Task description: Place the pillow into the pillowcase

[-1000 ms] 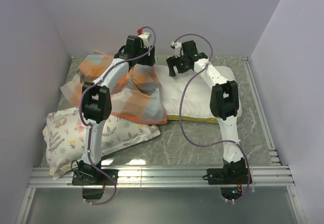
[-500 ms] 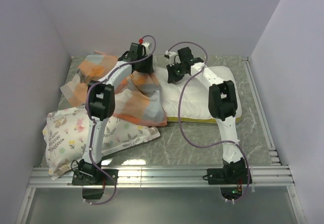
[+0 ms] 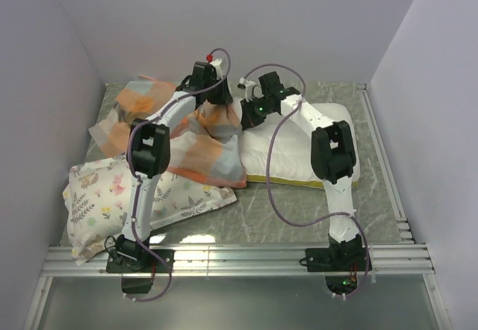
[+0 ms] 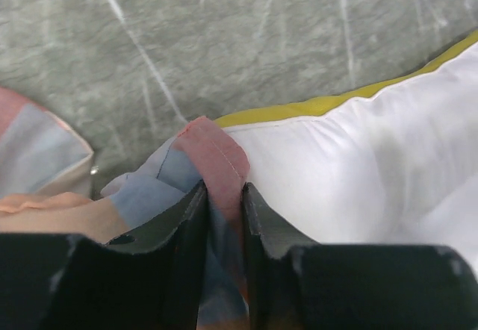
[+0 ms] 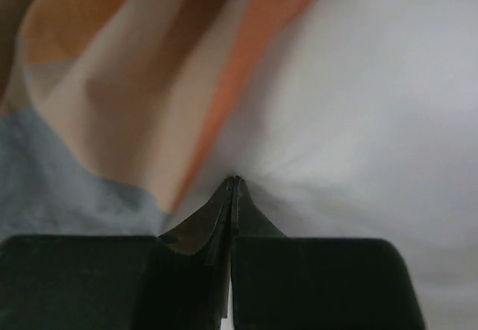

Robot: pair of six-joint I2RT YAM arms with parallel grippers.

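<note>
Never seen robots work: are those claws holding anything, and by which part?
The left gripper pinches the checked orange, peach and grey-blue cloth pillowcase by its stitched hem. The right gripper is shut against the cream-white pillow; a pinch cannot be told.

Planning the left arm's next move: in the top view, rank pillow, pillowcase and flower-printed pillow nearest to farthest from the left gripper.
1. pillowcase, pinched in the left gripper itself.
2. pillow, close beside it, on its right.
3. flower-printed pillow, farthest, at the near-left.
</note>
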